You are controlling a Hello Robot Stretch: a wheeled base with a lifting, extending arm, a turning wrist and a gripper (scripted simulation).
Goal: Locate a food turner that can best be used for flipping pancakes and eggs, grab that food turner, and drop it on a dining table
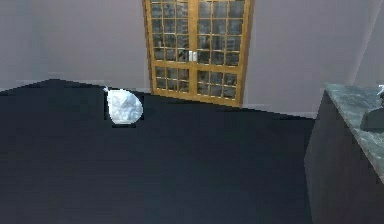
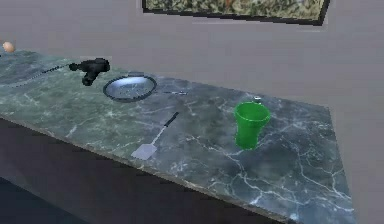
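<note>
A food turner [image 2: 155, 140] with a pale flat blade and a thin dark handle lies on the grey-green marble counter [image 2: 80, 115], near its front edge in the arm side view. Its blade points toward the counter's front edge, and its handle runs up and to the right.
On the counter stand a green cup [image 2: 251, 123], a dark round pan [image 2: 130, 87] and a black object [image 2: 92, 69]. In the forward view a dark floor [image 1: 150, 170] leads to a wooden glass-paned door [image 1: 197, 47]; a white bag [image 1: 124, 107] lies there, and the counter's end [image 1: 350, 130] is at right.
</note>
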